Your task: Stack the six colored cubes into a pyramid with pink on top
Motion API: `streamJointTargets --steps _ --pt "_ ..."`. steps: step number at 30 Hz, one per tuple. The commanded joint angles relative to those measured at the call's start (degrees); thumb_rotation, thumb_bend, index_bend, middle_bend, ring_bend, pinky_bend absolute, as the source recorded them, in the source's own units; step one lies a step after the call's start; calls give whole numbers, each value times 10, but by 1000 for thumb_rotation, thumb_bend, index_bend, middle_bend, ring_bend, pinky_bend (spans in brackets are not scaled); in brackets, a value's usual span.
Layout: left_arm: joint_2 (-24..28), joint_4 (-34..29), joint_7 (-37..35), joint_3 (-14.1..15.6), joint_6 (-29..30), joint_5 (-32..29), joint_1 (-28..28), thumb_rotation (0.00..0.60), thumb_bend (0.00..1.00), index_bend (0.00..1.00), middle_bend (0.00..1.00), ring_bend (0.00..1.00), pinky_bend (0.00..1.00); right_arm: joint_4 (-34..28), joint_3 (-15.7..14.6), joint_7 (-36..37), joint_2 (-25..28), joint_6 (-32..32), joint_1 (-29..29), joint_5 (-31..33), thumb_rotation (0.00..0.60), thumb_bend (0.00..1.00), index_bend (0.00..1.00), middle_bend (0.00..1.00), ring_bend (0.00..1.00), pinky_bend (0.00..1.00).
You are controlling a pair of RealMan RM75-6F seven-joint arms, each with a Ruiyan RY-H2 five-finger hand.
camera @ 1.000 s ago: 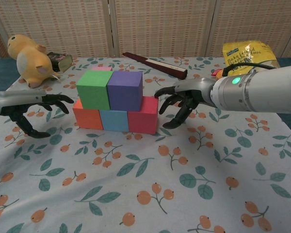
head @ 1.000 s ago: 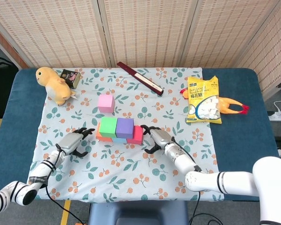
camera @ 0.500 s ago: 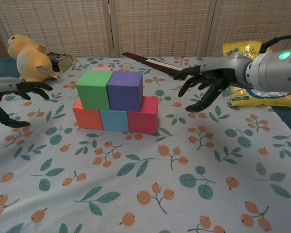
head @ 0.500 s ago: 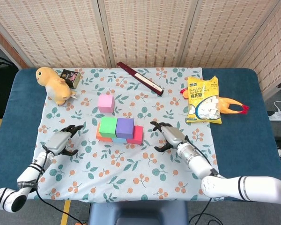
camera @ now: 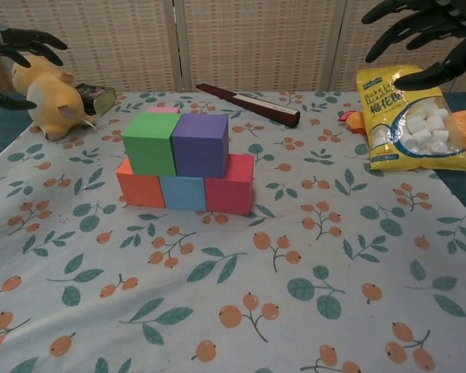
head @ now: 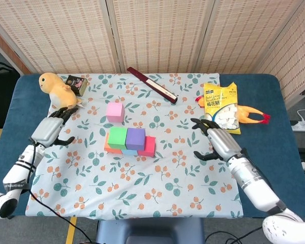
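Observation:
On the floral cloth stands a two-layer stack: an orange cube (camera: 140, 189), a light blue cube (camera: 182, 193) and a red cube (camera: 231, 185) in a row, with a green cube (camera: 151, 143) and a purple cube (camera: 199, 144) on top. The pink cube (head: 115, 112) lies alone behind the stack, barely showing in the chest view. My left hand (head: 48, 130) hovers open to the left of the stack, well apart from it. My right hand (head: 221, 142) is raised to the right, open, fingers spread, holding nothing.
A yellow plush toy (head: 59, 91) and a small dark box (head: 77, 84) sit at the back left. A dark red flat case (head: 151, 84) lies at the back centre. A yellow snack bag (head: 221, 108) and a rubber chicken (head: 253, 115) lie right.
Both hands drew away from the sides of the stack and rose, the left going left and back, the right going right. The cubes have not moved.

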Motion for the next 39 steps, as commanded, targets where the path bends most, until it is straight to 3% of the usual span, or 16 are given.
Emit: streamJointTargets --steps 1,10,18,27,33,39 --pt "-6 11 58 -23 -52 -42 -55 600 336 93 136 61 160 -24 -4 22 30 12 -36 -46 600 239 0 188 0 0" --pt "-63 98 157 -46 -128 -178 -168 600 339 133 142 65 160 -21 -10 70 55 14 -84 -122 600 239 0 188 0 0" --pt "-140 217 195 -31 -189 -270 -246 600 339 167 154 78 159 -11 -3 89 59 -2 -92 -147 600 238 0 188 0 0" --pt "-233 363 191 6 -274 -312 -293 600 341 159 138 76 149 -20 -1 78 60 -10 -96 -155 600 238 0 188 0 0" --pt "-294 458 187 31 -313 -317 -313 600 324 65 59 32 144 -24 2 73 60 -15 -97 -153 600 238 0 188 0 0" --pt "-327 517 164 36 -346 -320 -322 600 315 12 0 4 140 -26 6 66 58 -17 -96 -147 600 238 0 188 0 0"
